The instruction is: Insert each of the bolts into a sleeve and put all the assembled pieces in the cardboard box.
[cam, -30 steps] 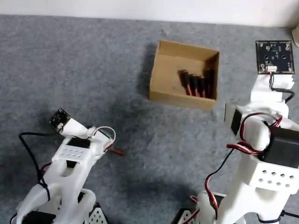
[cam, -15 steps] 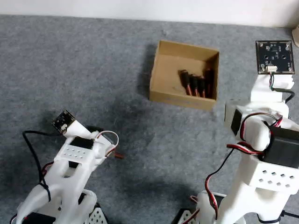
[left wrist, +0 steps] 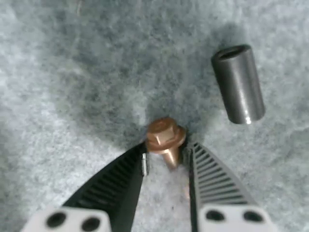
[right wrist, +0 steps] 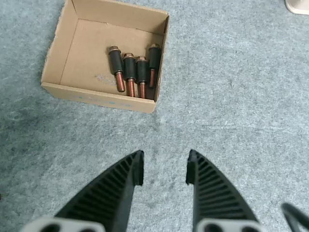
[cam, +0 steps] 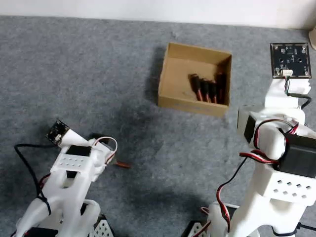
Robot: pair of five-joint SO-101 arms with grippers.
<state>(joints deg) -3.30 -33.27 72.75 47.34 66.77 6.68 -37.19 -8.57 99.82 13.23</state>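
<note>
Black ribbed jaws of your left end effector [left wrist: 166, 151] stand parted, one on each side of the shank of the copper bolt [left wrist: 165, 136]. A strip of the grey desk [left wrist: 58, 96] shows between each jaw and the shank, so I judge it released and not yet grasping.

The first danger is in the closing. The tips reach only the short part of the shank under the head, and if you clench there, the bolt may pivot or slip out onto the soft covering. The second danger is the sleeve [left wrist: 238, 84]. It is round, lies on its side, and nothing holds it, so a bolt pushed out of line with the bore can roll it away.

The bolt lies between the tips, with its head pointing away from the wrist. The sleeve is just beside it, past the head and off to one side, not touching.

In the high view the cardboard box [cam: 193, 105], with four assembled pieces [cam: 207, 90] inside, lies well apart at about 1 o'clock from the left arm [cam: 74, 165]. Your right end effector [right wrist: 164, 166] is released and empty. The box is at about 11 o'clock from the right arm [cam: 281, 163].
</note>
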